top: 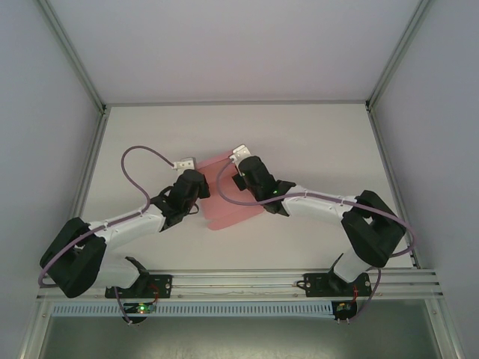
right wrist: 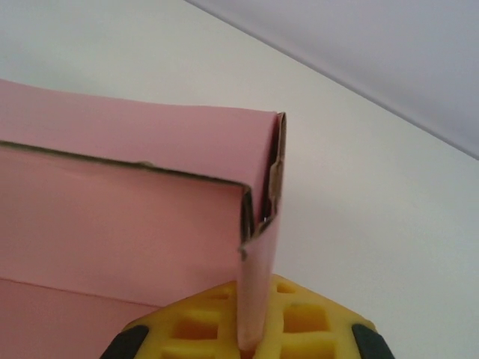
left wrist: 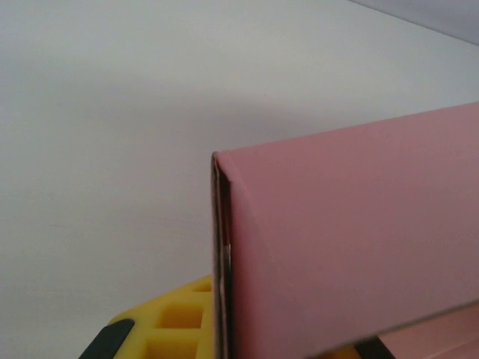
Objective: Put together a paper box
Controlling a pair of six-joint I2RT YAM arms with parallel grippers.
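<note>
Top external view puts the salmon-pink thin-card paper box [top: 224, 206] mid-way across the white worktop [top: 322, 142], the left gripper [top: 191, 166] and right gripper [top: 239, 155] each pinching a folded-up end in its jaws, seemingly to brace the walls square.

the paper box [top: 228, 208] is plain salmon pink, brownish along its cut edges. the table [top: 322, 142] is white. the right gripper [right wrist: 251, 335] is yellow with black corners.

The salmon-pink paper box [top: 228, 209] stands partly folded at the table [top: 314, 142] centre.
</note>
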